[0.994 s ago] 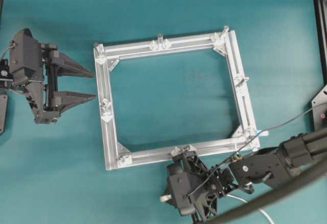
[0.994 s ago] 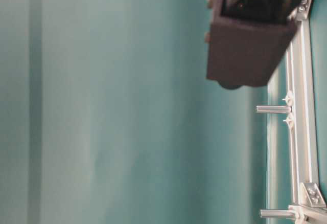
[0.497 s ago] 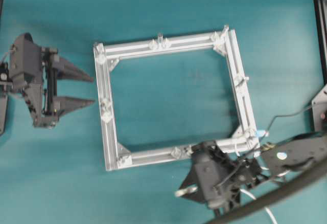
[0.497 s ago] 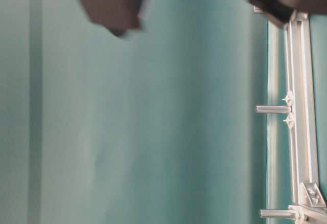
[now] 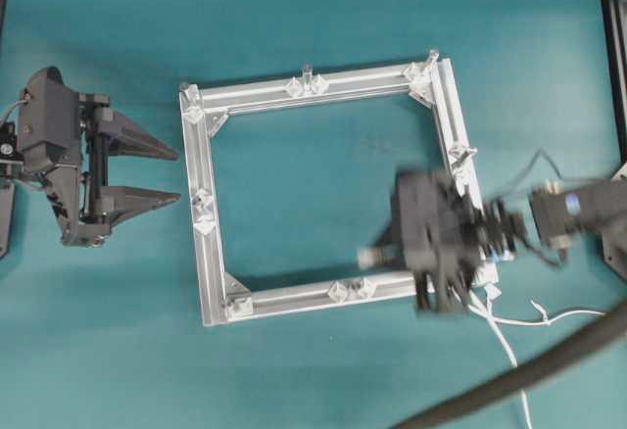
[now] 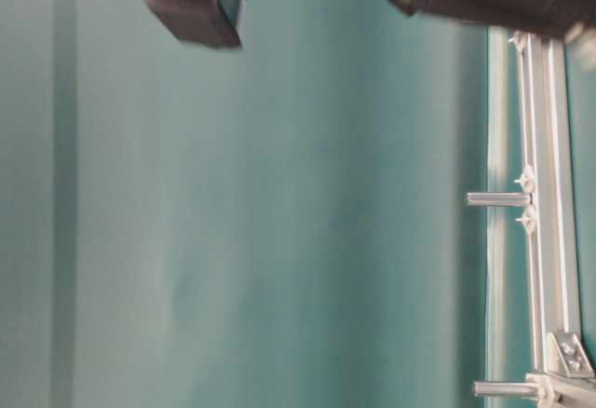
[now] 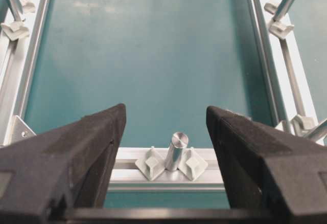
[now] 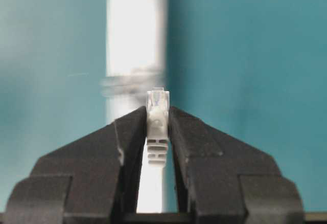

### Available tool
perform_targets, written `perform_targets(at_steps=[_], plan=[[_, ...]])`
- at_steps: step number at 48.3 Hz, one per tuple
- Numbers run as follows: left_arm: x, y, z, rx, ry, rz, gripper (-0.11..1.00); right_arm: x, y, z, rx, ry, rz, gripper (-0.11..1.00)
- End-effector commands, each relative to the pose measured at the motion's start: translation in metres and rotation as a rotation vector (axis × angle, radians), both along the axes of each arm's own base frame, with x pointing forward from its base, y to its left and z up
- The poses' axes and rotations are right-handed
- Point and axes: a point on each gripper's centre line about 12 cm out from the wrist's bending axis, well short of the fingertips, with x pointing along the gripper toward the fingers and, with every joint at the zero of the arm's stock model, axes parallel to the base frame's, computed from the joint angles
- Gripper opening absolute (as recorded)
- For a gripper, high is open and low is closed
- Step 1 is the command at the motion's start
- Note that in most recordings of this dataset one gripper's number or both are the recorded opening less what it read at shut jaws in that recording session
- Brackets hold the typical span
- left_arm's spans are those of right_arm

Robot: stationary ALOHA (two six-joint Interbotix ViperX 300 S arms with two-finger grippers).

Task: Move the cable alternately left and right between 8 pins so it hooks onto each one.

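Observation:
The square aluminium frame (image 5: 323, 86) lies flat with short upright pins (image 5: 307, 71) on its brackets. My right gripper (image 5: 384, 250), blurred, hovers inside the frame's lower right corner. In the right wrist view this gripper (image 8: 157, 112) is shut on the cable's white plug (image 8: 157, 114), which pokes out past the fingertips. The thin white cable (image 5: 502, 329) trails behind it, down and to the right over the table. My left gripper (image 5: 178, 174) stands open just left of the frame. A pin (image 7: 176, 150) on the left bar stands ahead of its gap (image 7: 164, 111), untouched.
A thick dark hose (image 5: 509, 380) crosses the lower right corner. The table-level view shows two pins (image 6: 498, 199) side-on on a frame bar (image 6: 549, 194) and blurred dark arm parts (image 6: 191, 3) at the top. Teal cloth covers the table.
My right gripper has swung from below the frame's near bar up and to the right, over the lower right corner, with the plug in it. The left gripper has barely shifted.

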Motion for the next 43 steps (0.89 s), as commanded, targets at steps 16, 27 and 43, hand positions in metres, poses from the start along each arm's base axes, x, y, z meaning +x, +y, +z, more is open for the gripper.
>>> perform_targets(at_steps=[16, 27, 43], plan=[[-0.008, -0.012, 0.005, 0.006, 0.025, -0.057, 0.66, 0.071, -0.022, 0.009, 0.105, 0.033, -0.199, 0.15], [-0.046, -0.018, 0.029, 0.006, -0.097, -0.081, 0.66, 0.097, 0.004, 0.012, 0.108, 0.054, -0.162, 0.15], [-0.086, -0.020, 0.024, -0.011, -0.098, -0.091, 0.64, 0.091, 0.081, 0.003, 0.037, 0.080, 0.055, 0.15]])
